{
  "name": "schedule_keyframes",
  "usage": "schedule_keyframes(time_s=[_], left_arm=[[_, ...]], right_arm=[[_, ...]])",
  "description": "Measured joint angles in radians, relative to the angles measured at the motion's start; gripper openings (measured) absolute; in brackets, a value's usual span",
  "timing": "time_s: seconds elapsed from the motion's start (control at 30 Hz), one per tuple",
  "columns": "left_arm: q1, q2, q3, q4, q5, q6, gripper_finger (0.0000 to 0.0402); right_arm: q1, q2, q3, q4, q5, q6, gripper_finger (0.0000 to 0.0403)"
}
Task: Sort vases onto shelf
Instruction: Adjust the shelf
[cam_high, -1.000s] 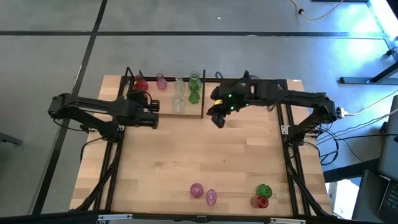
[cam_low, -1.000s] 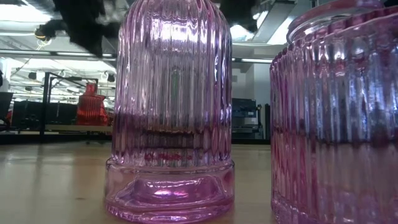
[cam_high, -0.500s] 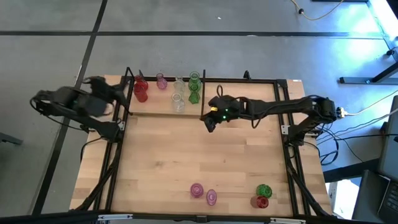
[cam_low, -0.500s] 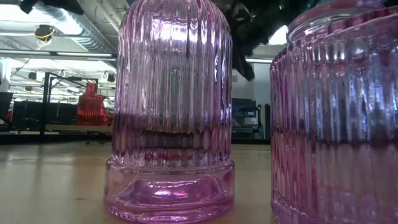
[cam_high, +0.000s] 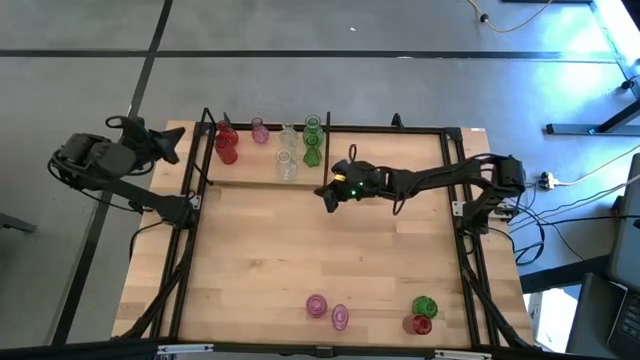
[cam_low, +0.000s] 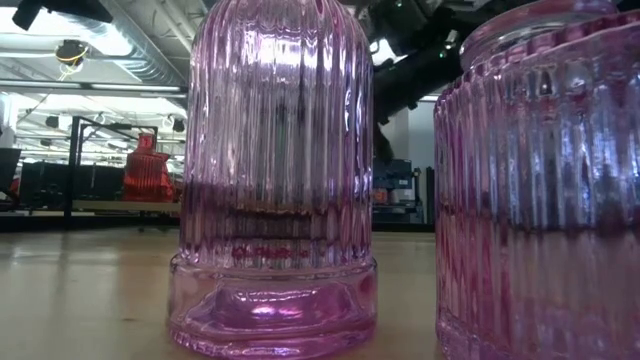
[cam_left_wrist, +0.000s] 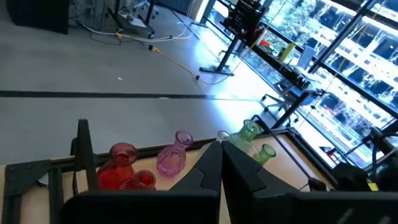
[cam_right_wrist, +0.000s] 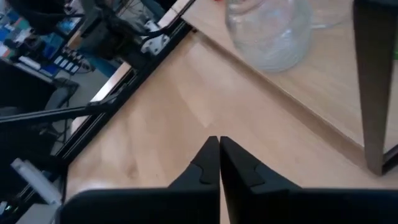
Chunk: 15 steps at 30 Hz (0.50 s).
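Note:
The shelf (cam_high: 250, 178) stands at the table's far left-centre. On it stand red (cam_high: 225, 143), pink (cam_high: 260, 130), clear (cam_high: 286, 165) and green (cam_high: 312, 150) vases. My right gripper (cam_high: 325, 195) is shut and holds nothing. It hovers low over the bare tabletop just off the shelf's front right corner, with a clear vase (cam_right_wrist: 267, 31) ahead of its tips (cam_right_wrist: 219, 143). My left gripper (cam_high: 165, 145), shut and holding nothing (cam_left_wrist: 221, 149), is raised beyond the shelf's left end and points toward the vases (cam_left_wrist: 174, 155). Two pink (cam_high: 316, 305), a green (cam_high: 424, 305) and a red (cam_high: 418, 324) vase stand near the table's front edge.
Black frame rods run along the table's left and right sides (cam_high: 460, 210). The shelf's black corner post (cam_right_wrist: 373, 81) stands close beside my right gripper. The low view is filled by the two pink vases (cam_low: 275, 180) at the near edge. The middle of the tabletop (cam_high: 320, 250) is bare wood.
My left gripper has drawn back from in front of the shelf toward the table's left edge, rising and turning as it went. My right gripper has sunk toward the tabletop and shifted a little left, toward the shelf's front right corner. No vase has moved.

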Motion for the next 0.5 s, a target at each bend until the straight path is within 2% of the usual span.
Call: schedule_keyframes(time_s=[0.23, 0.5], left_arm=[[0.0, 0.0, 0.0, 0.0, 0.02, 0.008, 0.0], [0.0, 0.0, 0.0, 0.0, 0.021, 0.009, 0.0]], right_arm=[[-0.013, 0.011, 0.0, 0.006, 0.117, 0.001, 0.0], [-0.047, 0.011, 0.0, -0.016, 0.141, 0.001, 0.0]])
